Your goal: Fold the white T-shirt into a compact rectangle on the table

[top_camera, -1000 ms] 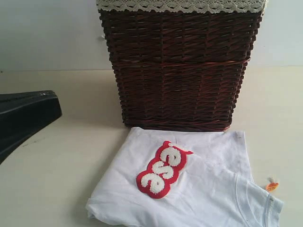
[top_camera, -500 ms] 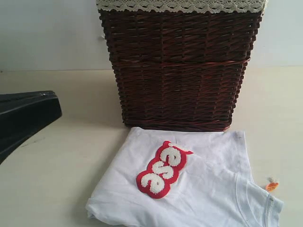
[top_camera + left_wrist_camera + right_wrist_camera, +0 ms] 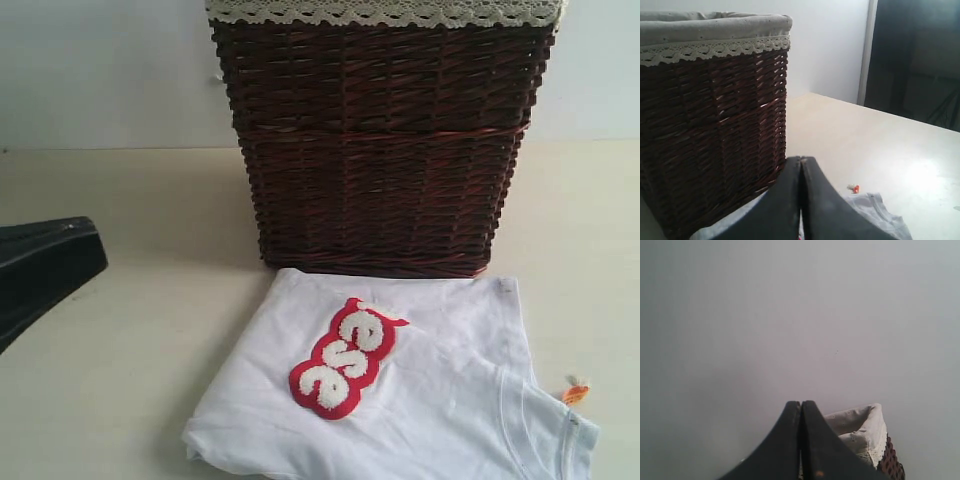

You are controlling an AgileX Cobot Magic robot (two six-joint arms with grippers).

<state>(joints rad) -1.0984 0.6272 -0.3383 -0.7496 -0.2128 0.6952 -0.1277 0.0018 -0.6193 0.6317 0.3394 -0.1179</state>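
The white T-shirt [image 3: 430, 400] lies folded into a rough rectangle on the table [image 3: 130, 330], in front of the basket. Its red-outlined fuzzy lettering [image 3: 345, 358] faces up, and the collar and small orange tag [image 3: 575, 393] sit at the right end. My left gripper [image 3: 98, 245] is shut and empty at the left edge, well clear of the shirt. The left wrist view shows its closed fingers [image 3: 801, 159] above a corner of the T-shirt [image 3: 875, 215]. My right gripper [image 3: 801, 403] is shut, holds nothing, and points at a blank wall; it is outside the exterior view.
A tall dark brown wicker basket [image 3: 380, 150] with a lace-trimmed cloth lining [image 3: 865, 432] stands right behind the shirt, its base nearly touching the cloth. A pale wall [image 3: 100, 70] rises behind the table.
My left gripper has drawn back toward the left edge of the exterior view, away from the shirt. The shirt and basket have not moved.
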